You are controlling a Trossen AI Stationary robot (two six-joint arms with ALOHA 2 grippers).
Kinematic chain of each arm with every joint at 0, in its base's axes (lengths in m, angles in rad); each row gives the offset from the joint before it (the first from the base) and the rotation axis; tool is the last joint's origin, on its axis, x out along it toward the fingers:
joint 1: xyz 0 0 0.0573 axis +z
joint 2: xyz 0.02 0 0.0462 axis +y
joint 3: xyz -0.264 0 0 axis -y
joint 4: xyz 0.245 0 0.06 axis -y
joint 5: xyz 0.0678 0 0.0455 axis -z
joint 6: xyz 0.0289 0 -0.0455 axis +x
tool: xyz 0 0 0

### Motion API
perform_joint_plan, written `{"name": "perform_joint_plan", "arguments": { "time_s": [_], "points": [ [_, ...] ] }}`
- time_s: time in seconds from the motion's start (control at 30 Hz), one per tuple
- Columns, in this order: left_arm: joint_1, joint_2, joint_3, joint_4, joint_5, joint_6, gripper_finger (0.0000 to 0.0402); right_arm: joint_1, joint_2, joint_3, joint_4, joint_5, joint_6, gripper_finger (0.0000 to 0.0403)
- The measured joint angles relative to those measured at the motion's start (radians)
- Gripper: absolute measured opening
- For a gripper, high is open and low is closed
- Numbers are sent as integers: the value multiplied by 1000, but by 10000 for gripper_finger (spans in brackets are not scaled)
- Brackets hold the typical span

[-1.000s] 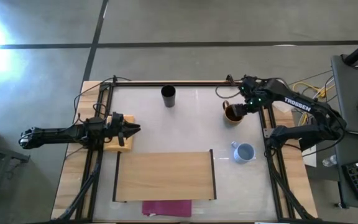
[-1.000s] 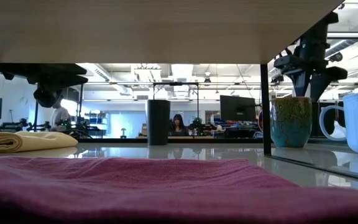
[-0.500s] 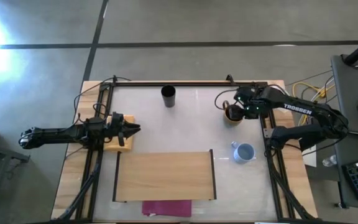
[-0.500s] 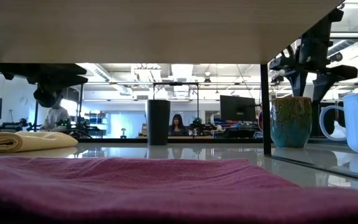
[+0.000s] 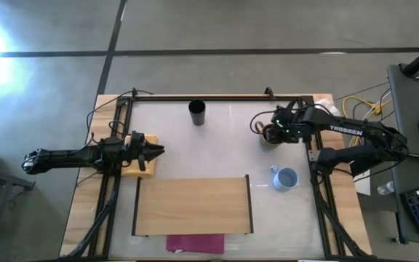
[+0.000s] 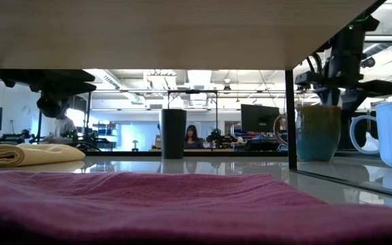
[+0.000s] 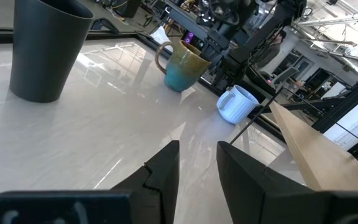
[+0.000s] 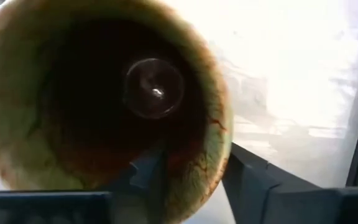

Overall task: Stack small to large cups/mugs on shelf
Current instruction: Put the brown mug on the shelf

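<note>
My right tool (image 5: 275, 132) sits over the brown mug (image 5: 270, 134) at the counter's far right. Through its wrist camera I see 1 finger (image 8: 145, 180) dipped inside the mug's (image 8: 104, 106) dark interior and the other finger (image 8: 253, 180) outside the wall, so the rim is between them; whether they actually pinch the wall I cannot tell. From table height the mug (image 6: 318, 133) stands upright on the counter with the tool (image 6: 346, 75) directly above it.

My left tool (image 5: 155, 151) waits at the counter's left edge, fingers (image 7: 163, 171) slightly apart and holding nothing, resting over the folded yellow cloth (image 5: 141, 164).

Moving outward from the brown mug: the pale blue mug (image 5: 286, 178) stands nearer the front, just beside the right end of the shelf (image 5: 193, 206), its handle turned toward the brown mug. The black cup (image 5: 197, 112) stands upright near the far edge of the counter (image 5: 231, 153), well apart from both mugs. The shelf lies flat toward the front centre with no cup on it. A magenta strip (image 5: 195, 242) lies at the front edge, below the shelf's near side.

Beyond the counter, the low view shows a person (image 6: 194, 136) seated in the room.
</note>
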Motion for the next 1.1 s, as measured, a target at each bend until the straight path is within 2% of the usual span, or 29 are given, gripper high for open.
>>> {"name": "perform_joint_plan", "arguments": {
  "time_s": [0.2, 0.3, 0.77, 1.0, 1.1],
  "points": [
    [0, 0, 0, 0, 0, 0, 93, -16, 0, -3, 1, 62, -78, 49],
    [0, 0, 0, 0, 0, 0, 93, -34, 0, -1, -4, 71, -125, 29],
    [0, 0, 0, 0, 0, 0, 93, -67, 0, 2, 12, 100, -340, 33],
    [0, 0, 0, 0, 0, 0, 93, -68, 1, 2, 93, 93, -633, 33],
    [0, 0, 0, 0, 0, 0, 93, -69, 2, 1, 132, 37, -786, 33]
  ]
}}
